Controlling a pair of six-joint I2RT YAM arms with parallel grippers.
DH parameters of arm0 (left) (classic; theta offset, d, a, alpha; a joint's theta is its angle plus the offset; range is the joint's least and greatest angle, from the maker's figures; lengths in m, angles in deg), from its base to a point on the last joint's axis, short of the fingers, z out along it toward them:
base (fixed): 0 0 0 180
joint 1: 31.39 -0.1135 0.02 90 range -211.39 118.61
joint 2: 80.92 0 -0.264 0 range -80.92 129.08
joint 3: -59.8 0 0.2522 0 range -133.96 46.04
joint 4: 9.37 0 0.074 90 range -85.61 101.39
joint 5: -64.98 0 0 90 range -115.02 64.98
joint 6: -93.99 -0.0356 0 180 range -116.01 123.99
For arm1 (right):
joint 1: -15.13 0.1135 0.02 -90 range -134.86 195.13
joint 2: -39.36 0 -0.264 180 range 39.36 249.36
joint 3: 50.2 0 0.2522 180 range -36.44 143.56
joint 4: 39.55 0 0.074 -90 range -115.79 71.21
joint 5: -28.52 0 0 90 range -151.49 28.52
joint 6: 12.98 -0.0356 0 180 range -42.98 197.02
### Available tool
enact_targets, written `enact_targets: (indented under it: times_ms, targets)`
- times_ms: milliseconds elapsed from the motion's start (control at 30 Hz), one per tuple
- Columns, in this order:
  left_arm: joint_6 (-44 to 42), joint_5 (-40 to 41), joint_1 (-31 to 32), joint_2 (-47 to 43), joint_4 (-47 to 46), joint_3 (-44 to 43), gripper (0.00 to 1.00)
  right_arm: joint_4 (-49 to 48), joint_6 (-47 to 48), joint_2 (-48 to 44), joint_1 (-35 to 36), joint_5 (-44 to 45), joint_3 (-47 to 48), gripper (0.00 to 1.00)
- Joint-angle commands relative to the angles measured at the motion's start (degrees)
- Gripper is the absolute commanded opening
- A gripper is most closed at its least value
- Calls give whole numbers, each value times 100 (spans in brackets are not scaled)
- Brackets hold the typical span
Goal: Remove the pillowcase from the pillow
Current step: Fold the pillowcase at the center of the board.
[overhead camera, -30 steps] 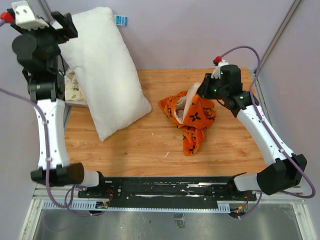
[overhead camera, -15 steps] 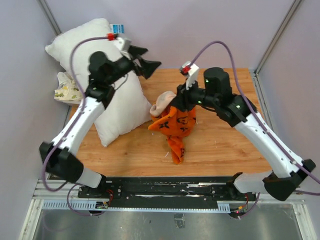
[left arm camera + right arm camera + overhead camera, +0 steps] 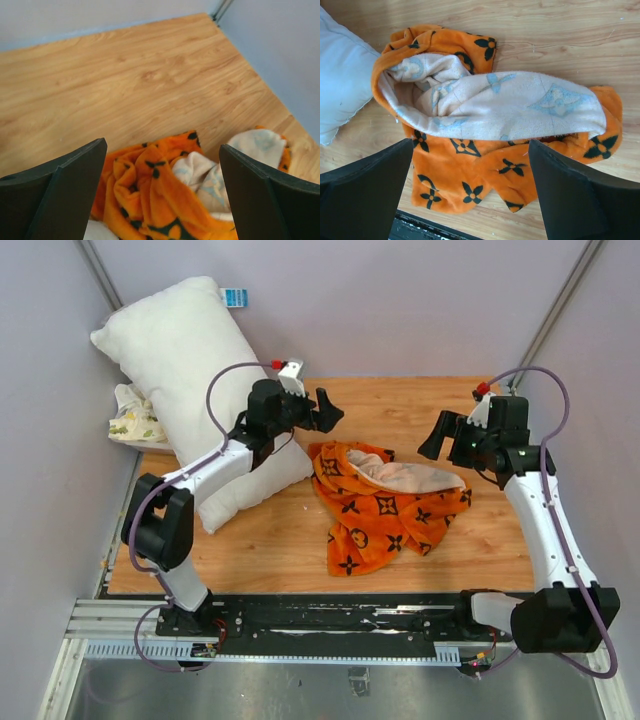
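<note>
The orange pillowcase [image 3: 385,515] with black flower motifs lies crumpled on the wooden table, its pale inner side [image 3: 490,102] turned up. The plump white pillow [image 3: 185,365] rests bare at the back left, leaning toward the corner; its corner [image 3: 340,85] shows in the right wrist view. My left gripper [image 3: 330,410] hovers open just left of the pillowcase [image 3: 155,195], which shows below and between its fingers. My right gripper [image 3: 433,438] stands open to the right of the pillowcase [image 3: 470,165], above it and holding nothing.
A small white printed cloth [image 3: 132,418] lies against the left wall behind the pillow. Grey walls close in the table on the left, back and right. The black base rail [image 3: 330,615] runs along the near edge.
My right gripper opened and let go of the pillowcase, which dropped and spread on the table. The right arm drew back to the right. The left arm came forward and lower, beside the pillowcase.
</note>
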Motion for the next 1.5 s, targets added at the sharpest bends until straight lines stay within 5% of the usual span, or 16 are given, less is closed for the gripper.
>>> enact_targets:
  times_ms: [0,167,367,667,867,1100,1467]
  targets:
    - [135,578,-7,291,19,367,99,-8,31,96,0,-240,156,98]
    - [-255,1490,-7,343,1094,353,96,-127,51,234,-1,-409,72,98]
    - [-382,3560,-91,12,2160,565,98,-175,-95,225,0,-248,-179,98]
    - [-126,4544,-620,-980,2964,625,99,-73,-303,46,0,-52,-735,98]
    - [-357,3512,-72,-1378,2551,433,97,363,-290,-72,643,748,-811,98]
    - [-1084,4123,1353,-96,2691,-676,98,448,-682,274,2162,1632,-1032,98]
    - [-483,2069,1667,227,1812,541,97,259,-823,784,2417,2151,-1786,95]
